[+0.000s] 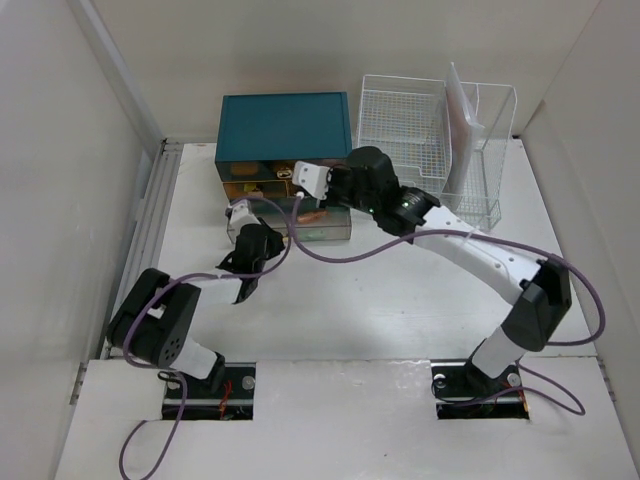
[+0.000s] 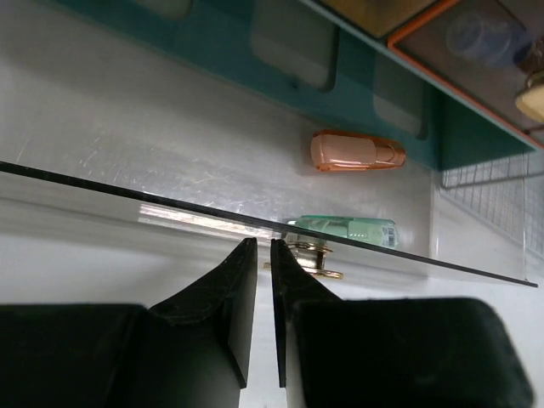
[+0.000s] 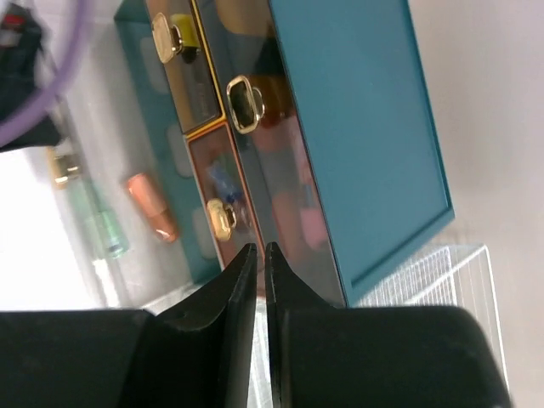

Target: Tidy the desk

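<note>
Both tools at the teal cabinet (image 1: pixel 283 122), fingers nearly together.
White counter (image 1: pixel 400 310) fills the overhead view, grey rail along its left edge, arm bases at its near edge. The cabinet stands at the far edge, left of centre, with a wire basket (image 1: pixel 400 110) at the far right corner. The bottom drawer (image 1: pixel 335 232) stands out toward the near edge; inside it lie an orange capsule-shaped piece (image 2: pixel 357 151) and a pale green tube (image 2: pixel 348 229), apart. Left tool (image 2: pixel 262 245) sits at the drawer's clear front, only a thin slit between its fingers. A gold handle (image 2: pixel 314 259) is just past the tips; cannot tell whether it is pinched. Right tool (image 3: pixel 260 248) hangs in front of the upper drawers, equally narrow, nothing seen between the fingers.
</note>
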Action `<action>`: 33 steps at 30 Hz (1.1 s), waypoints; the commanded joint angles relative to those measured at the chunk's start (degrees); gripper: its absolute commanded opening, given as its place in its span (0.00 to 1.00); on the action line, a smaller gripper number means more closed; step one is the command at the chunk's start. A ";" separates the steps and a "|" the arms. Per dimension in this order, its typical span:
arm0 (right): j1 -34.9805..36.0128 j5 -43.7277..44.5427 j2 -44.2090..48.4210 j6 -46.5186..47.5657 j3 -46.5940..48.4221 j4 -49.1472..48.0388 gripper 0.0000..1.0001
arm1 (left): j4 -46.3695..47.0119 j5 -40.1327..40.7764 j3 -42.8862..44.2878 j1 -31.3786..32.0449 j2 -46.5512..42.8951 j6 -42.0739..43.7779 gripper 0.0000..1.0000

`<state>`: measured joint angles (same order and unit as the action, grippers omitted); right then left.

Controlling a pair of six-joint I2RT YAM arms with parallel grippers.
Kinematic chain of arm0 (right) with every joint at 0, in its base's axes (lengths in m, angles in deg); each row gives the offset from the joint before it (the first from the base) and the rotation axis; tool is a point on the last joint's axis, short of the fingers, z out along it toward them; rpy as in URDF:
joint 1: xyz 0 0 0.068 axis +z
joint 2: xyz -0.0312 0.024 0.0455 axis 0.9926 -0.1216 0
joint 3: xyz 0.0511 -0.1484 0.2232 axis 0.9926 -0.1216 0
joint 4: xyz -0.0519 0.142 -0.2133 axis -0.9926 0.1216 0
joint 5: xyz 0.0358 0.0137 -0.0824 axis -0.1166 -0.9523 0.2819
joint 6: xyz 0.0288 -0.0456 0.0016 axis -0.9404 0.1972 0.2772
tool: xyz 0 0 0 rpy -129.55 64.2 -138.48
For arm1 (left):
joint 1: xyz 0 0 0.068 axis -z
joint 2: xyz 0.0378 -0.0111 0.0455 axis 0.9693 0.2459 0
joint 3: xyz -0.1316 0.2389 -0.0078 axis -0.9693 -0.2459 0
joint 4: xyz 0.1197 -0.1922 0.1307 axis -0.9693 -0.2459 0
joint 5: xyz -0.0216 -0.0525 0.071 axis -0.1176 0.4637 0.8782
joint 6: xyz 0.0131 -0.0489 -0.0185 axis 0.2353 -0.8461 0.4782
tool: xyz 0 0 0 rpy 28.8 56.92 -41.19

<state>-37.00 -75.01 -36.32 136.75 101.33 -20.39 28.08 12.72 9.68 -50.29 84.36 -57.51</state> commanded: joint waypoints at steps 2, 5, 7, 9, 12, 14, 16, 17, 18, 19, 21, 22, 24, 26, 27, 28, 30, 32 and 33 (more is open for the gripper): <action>-1.10 -1.71 5.93 -3.98 -4.63 -2.44 0.14 | 3.34 -1.30 5.48 -2.26 3.63 1.85 0.10; -1.81 -2.33 8.23 -4.51 -7.27 -2.44 0.14 | 3.34 -2.61 8.90 -3.50 6.87 2.37 0.09; -1.81 -2.85 9.99 -4.51 -8.42 -1.92 0.14 | 2.73 -3.23 11.53 -4.11 8.46 2.90 0.09; -2.34 -3.46 11.04 -4.51 -9.29 -0.61 0.14 | 2.72 -3.76 13.47 -4.73 10.13 2.90 0.08; -2.34 -3.47 13.07 -5.65 -11.93 0.63 0.14 | 1.59 -3.76 15.58 -4.73 12.06 2.90 0.08; -2.34 -3.47 15.26 -5.66 -13.69 0.64 0.14 | 0.97 -4.28 17.77 -5.26 13.21 2.90 0.08; -2.34 -3.47 18.41 -6.27 -17.19 -0.76 0.14 | 0.36 -4.29 19.10 -5.26 14.87 2.90 0.07; -2.34 -3.47 19.48 -6.27 -18.26 -0.77 0.14 | 0.35 -4.29 20.15 -5.26 15.41 2.90 0.07; -2.34 -3.47 20.44 -6.79 -19.14 -1.29 0.14 | 0.35 -4.29 20.16 -5.26 15.41 2.90 0.07; -2.34 -3.47 21.24 -6.80 -20.37 -1.30 0.14 | 0.35 -4.29 21.03 -5.78 16.20 2.90 0.07; -2.34 -2.95 23.78 -7.41 -21.78 -1.30 0.14 | 0.35 -4.29 21.74 -5.79 16.99 2.90 0.07; -2.34 -2.94 24.66 -8.11 -23.09 -1.30 0.14 | 0.35 -4.29 22.27 -5.79 17.52 2.90 0.07; -2.34 -2.94 26.86 -8.73 -24.33 -1.30 0.14 | 0.35 -4.29 23.06 -5.79 18.30 2.90 0.07; -2.87 -2.94 28.27 -8.73 -25.99 -1.30 0.14 | 0.35 -3.77 23.59 -5.79 18.83 2.90 0.07; -2.87 -2.94 29.41 -9.25 -26.00 -1.30 0.14 | -0.26 -3.76 23.59 -5.79 19.36 2.90 0.07; -3.47 -2.94 29.94 -9.26 -26.70 -1.30 0.15 | -1.48 -3.24 25.24 -5.79 19.37 2.90 0.07; -3.48 -2.94 31.17 -9.26 -27.23 -0.77 0.16 | -1.50 -3.23 25.26 -5.79 19.89 2.90 0.07; -4.01 -2.42 31.78 -9.26 -27.23 -0.24 0.18 | -1.50 -3.23 24.39 -5.79 18.76 2.90 0.07; -4.01 -2.42 31.79 -9.78 -27.23 -0.24 0.21 | -0.80 -3.23 23.51 -5.79 17.36 2.90 0.10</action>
<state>-40.45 -77.66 -6.00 128.77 74.05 -19.32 26.29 9.83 32.09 -55.65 103.47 -55.35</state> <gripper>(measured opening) 0.200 0.092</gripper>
